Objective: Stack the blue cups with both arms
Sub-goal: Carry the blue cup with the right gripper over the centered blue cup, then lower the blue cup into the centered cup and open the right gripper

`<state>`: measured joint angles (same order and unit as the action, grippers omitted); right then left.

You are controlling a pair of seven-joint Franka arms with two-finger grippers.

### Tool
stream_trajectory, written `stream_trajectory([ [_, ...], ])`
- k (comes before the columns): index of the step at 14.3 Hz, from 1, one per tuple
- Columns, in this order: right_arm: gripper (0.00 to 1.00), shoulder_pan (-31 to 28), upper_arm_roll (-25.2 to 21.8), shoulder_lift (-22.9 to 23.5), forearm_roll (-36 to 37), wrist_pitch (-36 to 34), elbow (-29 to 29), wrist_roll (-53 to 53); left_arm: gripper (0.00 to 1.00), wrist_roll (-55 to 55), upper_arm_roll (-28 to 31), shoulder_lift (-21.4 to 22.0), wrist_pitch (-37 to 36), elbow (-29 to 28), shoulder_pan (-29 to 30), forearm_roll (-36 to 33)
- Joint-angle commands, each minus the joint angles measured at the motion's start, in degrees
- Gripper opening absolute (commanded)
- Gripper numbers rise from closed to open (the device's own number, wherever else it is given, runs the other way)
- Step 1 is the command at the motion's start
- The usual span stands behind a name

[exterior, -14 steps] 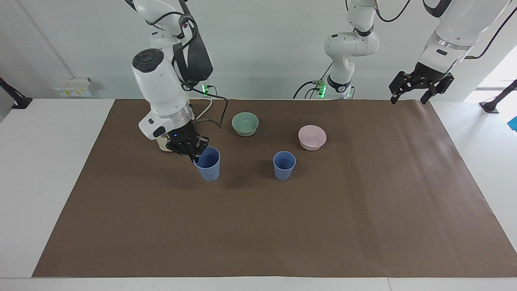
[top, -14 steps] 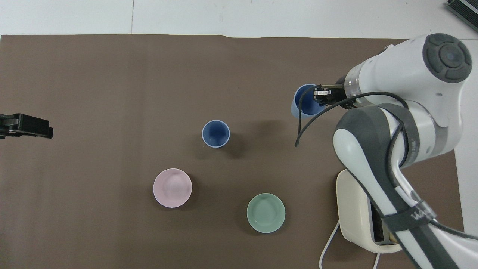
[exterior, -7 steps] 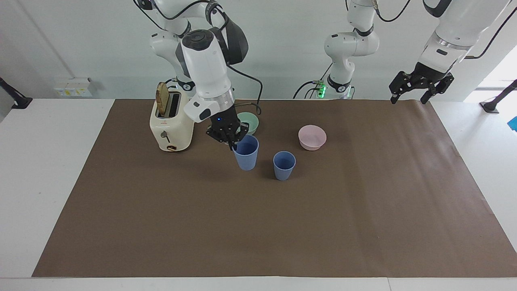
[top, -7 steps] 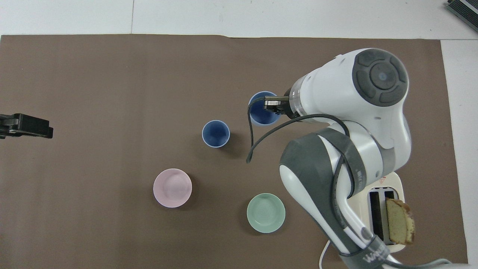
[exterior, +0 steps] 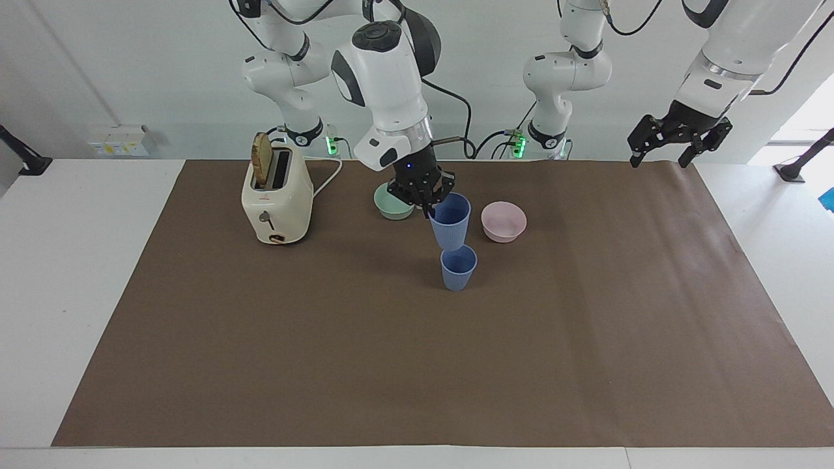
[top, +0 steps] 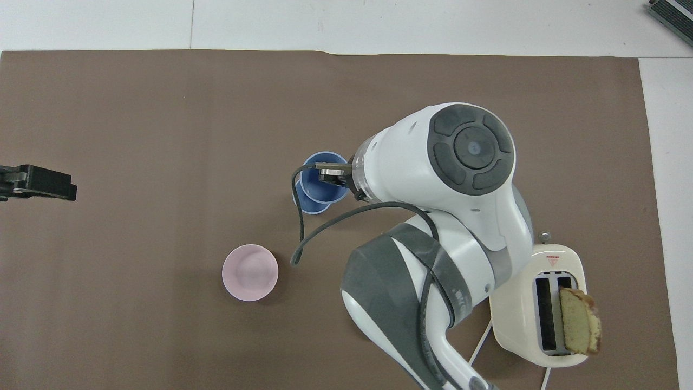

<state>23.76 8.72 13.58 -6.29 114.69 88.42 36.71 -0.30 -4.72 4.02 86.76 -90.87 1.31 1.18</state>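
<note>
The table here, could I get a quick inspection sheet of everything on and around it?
Surface: brown mat on a white table.
Job's things: standing blue cup on the mat; held blue cup tilted in the air over it, not yet nested.
Clutter: pink bowl, green bowl, toaster with a bread slice.
Grippers: right gripper shut on the held cup's rim; left gripper waits open over the mat's edge.
Cables: black cable looping from the right wrist; toaster cord.
Surroundings: white wall.
</note>
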Motion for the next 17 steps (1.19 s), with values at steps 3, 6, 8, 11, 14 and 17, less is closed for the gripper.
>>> stream_trajectory([
  [3,0.0,1.5,0.0,4.7,-0.4,2.7,-1.6,0.6,1.0,0.2,-0.6,0.5,-1.2,0.3,1.1,-0.5],
  [6,0.0,1.4,0.0,4.7,-0.3,2.8,-1.6,0.6,1.0,0.2,-0.6,0.5,-1.2,0.3,1.1,-0.5],
  [8,0.0,1.1,0.0,4.7,-0.3,2.8,-1.5,0.6,1.0,0.2,-0.6,0.5,-1.2,0.3,1.1,-0.5],
  [11,0.0,0.9,0.0,4.7,-0.3,2.9,-1.1,0.0,1.0,0.2,-0.6,0.5,-1.2,0.3,1.1,-0.5],
  [14,0.0,1.3,0.0,5.5,-0.2,3.5,-1.1,-0.1,1.0,0.2,-0.6,0.5,-1.2,0.3,1.1,-0.5],
  [17,0.0,0.9,0.0,5.8,-0.2,4.0,-1.1,-0.1,1.0,0.2,-0.6,0.5,-1.2,0.3,1.1,-0.5],
])
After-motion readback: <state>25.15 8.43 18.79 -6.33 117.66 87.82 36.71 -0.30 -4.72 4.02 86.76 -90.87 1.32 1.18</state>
